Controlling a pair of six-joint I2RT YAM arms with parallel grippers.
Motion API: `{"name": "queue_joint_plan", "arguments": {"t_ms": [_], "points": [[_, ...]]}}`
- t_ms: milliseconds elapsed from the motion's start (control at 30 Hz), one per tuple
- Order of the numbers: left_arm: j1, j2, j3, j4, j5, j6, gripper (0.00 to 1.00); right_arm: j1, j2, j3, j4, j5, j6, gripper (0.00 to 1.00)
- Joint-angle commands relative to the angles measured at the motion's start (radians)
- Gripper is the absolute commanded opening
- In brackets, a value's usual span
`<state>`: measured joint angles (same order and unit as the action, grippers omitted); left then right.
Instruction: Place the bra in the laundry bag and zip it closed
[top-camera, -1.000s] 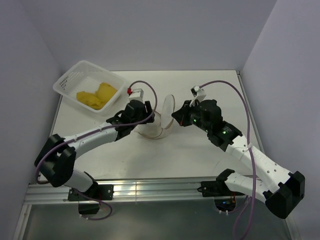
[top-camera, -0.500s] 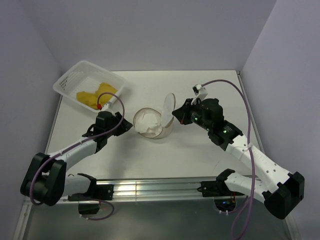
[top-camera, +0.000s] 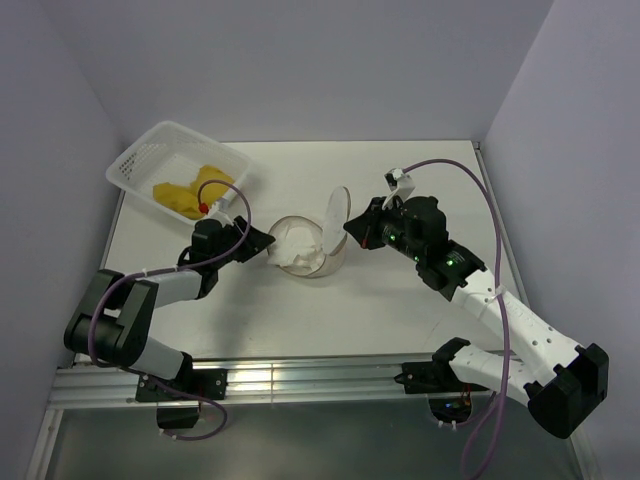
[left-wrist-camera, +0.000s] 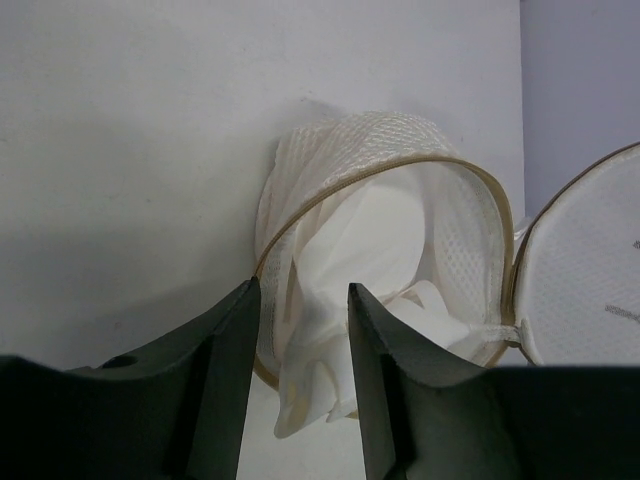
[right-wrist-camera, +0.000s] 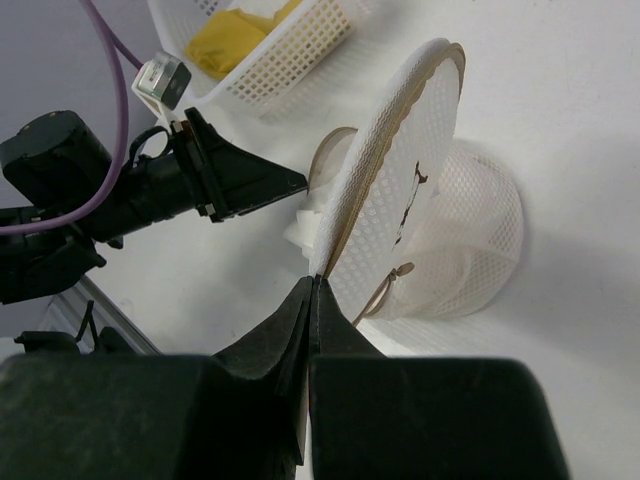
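LAUNDRY BAG LOADED, LID HELD OPEN: The left end effector (top-camera: 265, 241), jaws apart and empty, pointed at the left rim of the laundry bag (top-camera: 322, 268). A second earlier it had been higher, over the bag's mouth, and it had since pulled back to the left. The white bra (top-camera: 296, 244) lay bunched inside the open bag. The left wrist view, however, showed a fold of white cloth hanging over the near rim, just beyond the fingers (left-wrist-camera: 225, 370). The retreat suggested the loading step was nearly done, with a tuck-in likely needed before any zipping.

The right end effector (top-camera: 352, 228) was closed on the edge of the round lid (top-camera: 338, 212) and had not shifted. It held the flap upright at the bag's right side, leaving the mouth open.

Behind the left end effector, the forearm ran low and almost level over the counter (top-camera: 400, 320) and folded back at the elbow to its base at the near edge. The right arm reached in from the near right corner, its wrist bent down to the lid. The white basket (top-camera: 140, 160) of yellow cloth (top-camera: 190, 192) sat at the far left, apart from the bag.
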<state>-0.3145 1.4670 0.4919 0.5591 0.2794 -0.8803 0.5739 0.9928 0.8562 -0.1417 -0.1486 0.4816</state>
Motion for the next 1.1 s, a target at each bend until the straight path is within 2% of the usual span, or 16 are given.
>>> {"name": "queue_joint_plan", "arguments": {"t_ms": [0,67,267,400,600,667,733,833,933,1067], "points": [[0.005,0.024,0.004,0.101,-0.002,-0.022,0.46,-0.011,0.003,-0.003,0.045,-0.012,-0.001,0.00],[0.005,0.026,0.002,0.096,-0.040,-0.019,0.44,-0.009,0.000,-0.003,0.042,-0.012,-0.001,0.00],[0.005,0.027,-0.012,0.088,-0.085,-0.006,0.50,-0.011,-0.003,-0.003,0.040,-0.011,-0.005,0.00],[0.005,0.065,-0.018,0.117,-0.048,0.004,0.49,-0.012,-0.003,-0.006,0.042,-0.012,-0.005,0.00],[0.005,0.136,-0.013,0.191,-0.002,0.003,0.39,-0.014,-0.006,-0.003,0.036,-0.014,-0.005,0.00],[0.005,0.139,-0.019,0.220,0.007,0.001,0.29,-0.016,-0.005,0.000,0.034,-0.014,-0.006,0.00],[0.005,0.131,-0.022,0.229,0.009,-0.003,0.13,-0.016,-0.002,0.000,0.036,-0.014,-0.005,0.00],[0.005,0.090,-0.032,0.217,-0.008,-0.005,0.00,-0.016,0.003,0.003,0.036,-0.011,-0.006,0.00],[0.005,0.006,-0.049,0.158,-0.026,-0.017,0.00,-0.019,0.007,0.001,0.042,-0.009,-0.001,0.00],[0.005,-0.167,-0.013,-0.063,-0.062,-0.023,0.00,-0.029,0.010,0.030,0.050,0.003,0.020,0.00]]}}
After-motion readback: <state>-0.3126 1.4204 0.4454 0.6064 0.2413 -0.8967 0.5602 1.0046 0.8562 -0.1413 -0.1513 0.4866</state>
